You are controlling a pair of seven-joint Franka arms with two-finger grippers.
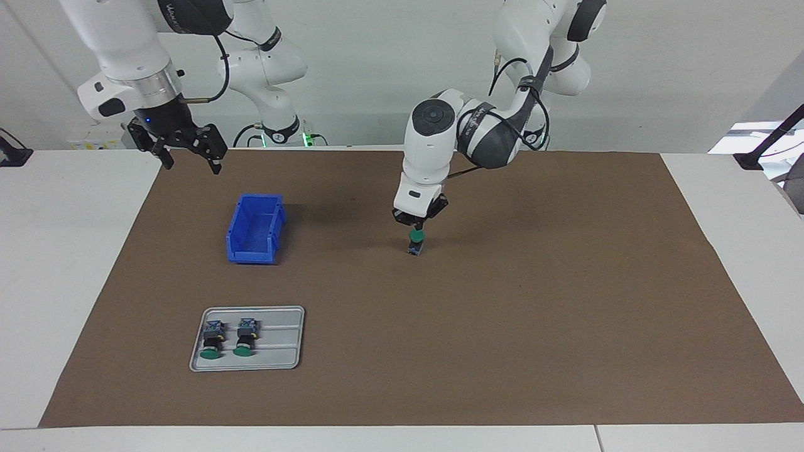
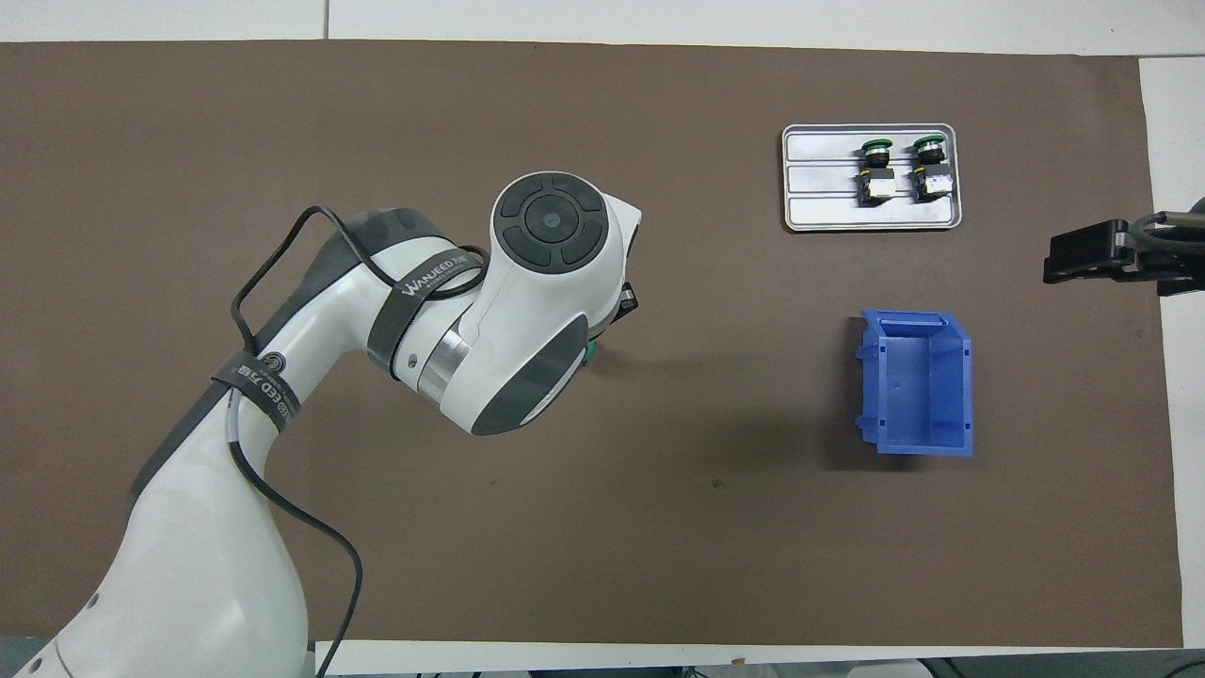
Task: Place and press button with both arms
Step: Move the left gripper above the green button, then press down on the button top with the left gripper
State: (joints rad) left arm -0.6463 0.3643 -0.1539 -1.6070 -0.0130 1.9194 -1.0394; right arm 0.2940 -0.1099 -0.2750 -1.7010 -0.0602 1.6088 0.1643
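One button point(image 1: 414, 242) stands upright on the brown mat near the table's middle, green cap up. My left gripper point(image 1: 416, 227) points straight down onto it, fingers shut, tips well above the cap. In the overhead view the left wrist covers this button except a green sliver point(image 2: 590, 353). Two more buttons point(image 1: 211, 339) point(image 1: 246, 338) lie on a grey tray point(image 1: 276, 314), also in the overhead view point(image 2: 874, 169) point(image 2: 930, 168). My right gripper point(image 1: 188, 154) point(image 2: 1083, 259) hangs open and empty, raised over the mat's edge at the right arm's end.
A blue bin point(image 1: 254, 229) point(image 2: 918, 386) stands empty on the mat, nearer to the robots than the tray point(image 2: 871, 218). The brown mat point(image 1: 565, 314) covers most of the white table.
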